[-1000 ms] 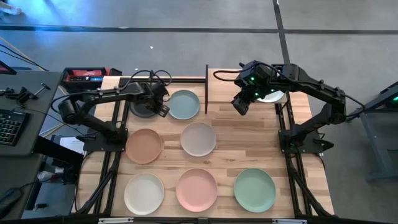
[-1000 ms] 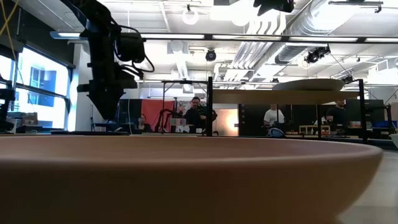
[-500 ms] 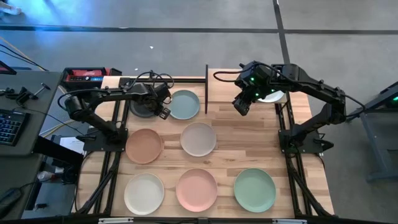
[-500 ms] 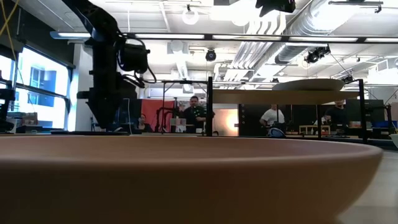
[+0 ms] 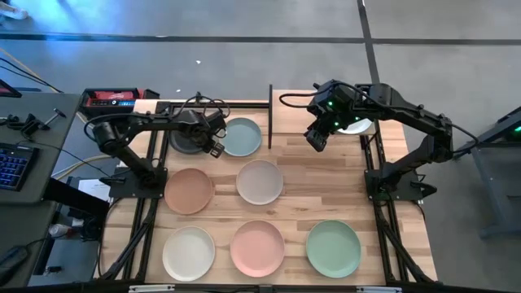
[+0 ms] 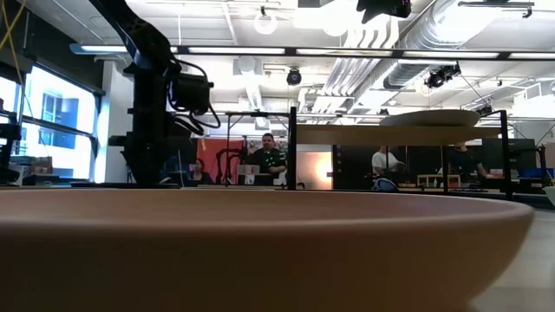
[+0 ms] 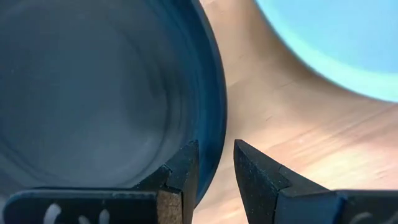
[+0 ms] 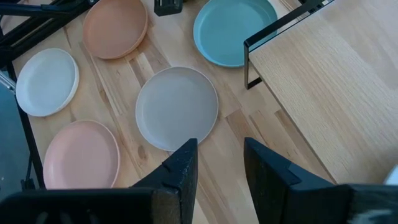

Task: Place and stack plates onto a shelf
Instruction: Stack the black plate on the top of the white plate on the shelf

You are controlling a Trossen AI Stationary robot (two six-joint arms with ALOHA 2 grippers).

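Observation:
My left gripper [image 5: 208, 143] points down, open, at the right rim of the black plate [image 5: 186, 138]. In the left wrist view one finger stands inside the rim [image 7: 211, 124] and the other outside it. The light blue plate [image 5: 242, 136] lies just to the right. Beige-grey [image 5: 260, 181], terracotta [image 5: 189, 190], cream [image 5: 189, 252], pink [image 5: 257, 248] and mint green [image 5: 333, 248] plates lie flat on the table. A pale white plate [image 5: 361, 126] sits on the shelf [image 5: 297, 114]. My right gripper [image 5: 316, 138] hangs open, high over the shelf's near edge. My left gripper [image 7: 216, 155] comes at the black plate's right rim from above. Its fingers stand open on either side of the rim, one over the plate's hollow and one over the bare wood. I cannot tell whether either fingertip touches the plate.
The shelf's black posts [image 5: 269, 118] stand right of the light blue plate. A red and black box [image 5: 114, 98] and a keyboard [image 5: 12, 163] lie off the table's left side. In the low view a plate's rim [image 6: 260, 204] fills the foreground. People stand in the room behind.
My left gripper has sunk straight down toward the black plate's right rim, still pointing down, with its finger gap unchanged. The right arm has kept still, and no plate has moved.

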